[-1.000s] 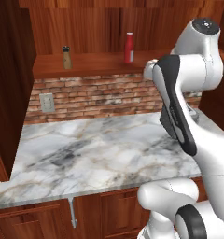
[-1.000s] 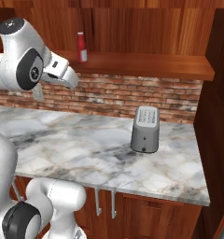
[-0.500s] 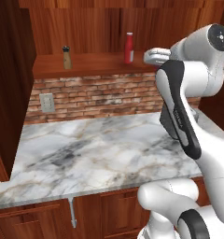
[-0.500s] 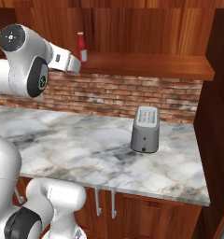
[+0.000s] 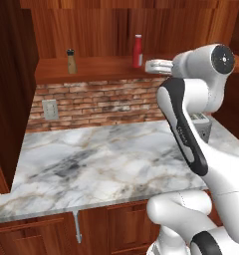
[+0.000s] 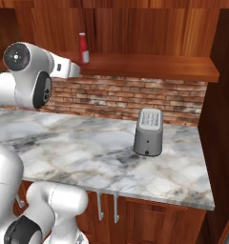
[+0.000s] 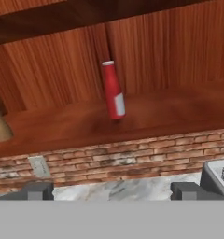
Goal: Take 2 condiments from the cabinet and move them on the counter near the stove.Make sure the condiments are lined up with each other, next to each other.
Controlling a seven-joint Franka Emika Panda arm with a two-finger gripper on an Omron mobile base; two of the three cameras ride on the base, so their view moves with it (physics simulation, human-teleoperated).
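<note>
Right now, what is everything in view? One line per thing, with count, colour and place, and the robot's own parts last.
red squeeze bottle: one, red with a pale cap, upright on the cabinet shelf.
brown shaker: one, brown with a dark top, upright on the same shelf, apart from the bottle.
cabinet shelf: one, reddish-brown wood, above the brick wall.
counter: one, white-grey marble, below the shelf.
toaster: one, grey, on the counter near the brick wall.
wall outlet: one, pale, on the brick wall.
brick wall: one, red-brown, between shelf and counter.
gripper: one, dark fingertips spread apart, pointed at the bottle, holding nothing.
</note>
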